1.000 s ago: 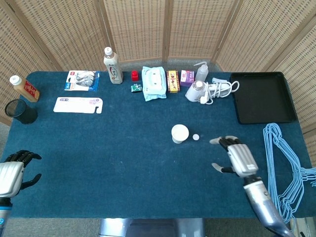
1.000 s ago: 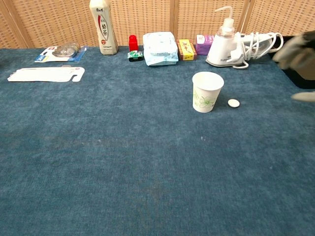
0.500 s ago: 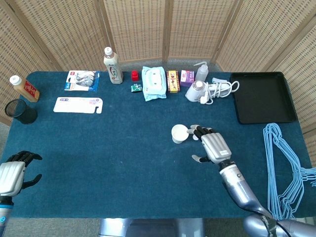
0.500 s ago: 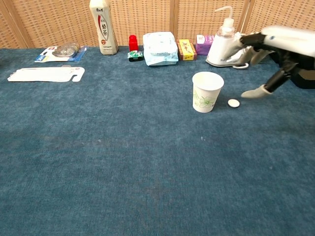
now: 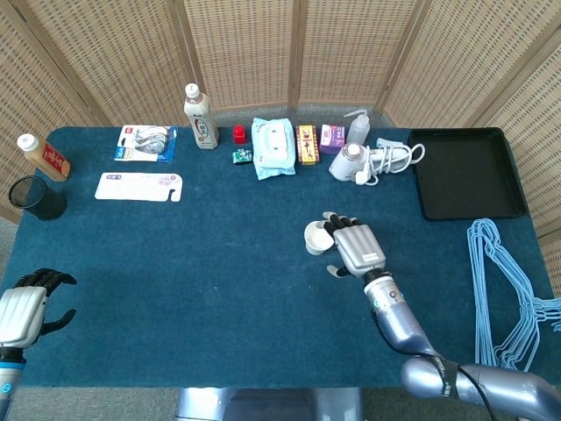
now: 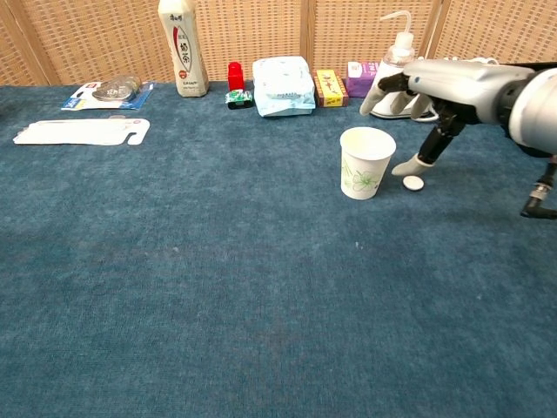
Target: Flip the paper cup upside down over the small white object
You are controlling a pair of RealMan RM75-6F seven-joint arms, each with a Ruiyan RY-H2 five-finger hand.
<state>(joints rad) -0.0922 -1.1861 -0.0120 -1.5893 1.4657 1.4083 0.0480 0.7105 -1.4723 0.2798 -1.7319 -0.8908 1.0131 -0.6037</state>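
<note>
A white paper cup with a green leaf print stands upright, mouth up, mid-table; the head view shows its rim. Just to its right lies the small white object, a flat round disc, hidden under my hand in the head view. My right hand hovers open above and right of the cup, fingers spread toward it, thumb hanging down near the disc. It touches neither. My left hand hovers open near the table's front left edge, holding nothing.
Along the back stand a tea bottle, a red cap, a wipes pack, small boxes, a squeeze bottle and a corded device. A black tray and blue hangers lie right; a black cup far left.
My right hand has swept leftward from the table's right side to just above and beside the cup. Cup, disc and left hand have stayed where they were.
</note>
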